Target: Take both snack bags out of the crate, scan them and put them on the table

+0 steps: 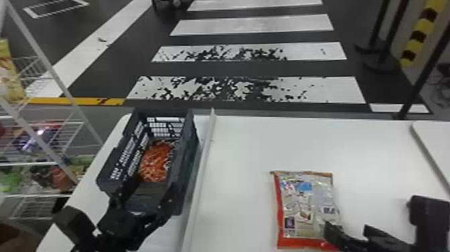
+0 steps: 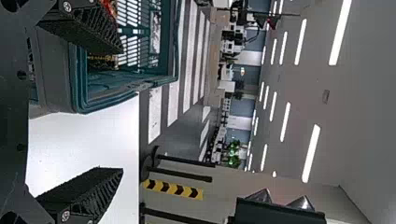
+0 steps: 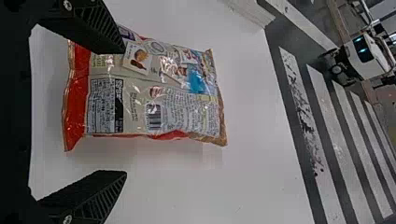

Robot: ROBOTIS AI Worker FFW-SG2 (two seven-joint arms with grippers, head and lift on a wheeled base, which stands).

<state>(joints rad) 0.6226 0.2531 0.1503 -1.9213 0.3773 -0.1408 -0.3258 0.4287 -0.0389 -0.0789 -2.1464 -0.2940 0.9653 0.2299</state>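
Crate (image 1: 187,150) stands at the left end of the white bench (image 1: 247,147), its long side just beside a raised strip (image 1: 205,150); a wire rack (image 1: 43,57) is near the left edge. From the strip, bare bench top stretches to the flat snack bag (image 1: 301,204), and more reaches past it to the far edge, where striped floor (image 1: 247,90) begins. The left gripper (image 1: 144,195) is at the crate's near end, its jaws wide apart. The right gripper (image 1: 347,228) is by the flat bag's near right corner, jaws also wide; whether they touch it, I cannot tell. That bag lies printed side up, silvery grey and creased, red along its near and left edges, with a blue patch and a barcode. The other bag (image 1: 155,162), vivid orange, lies down inside the crate.
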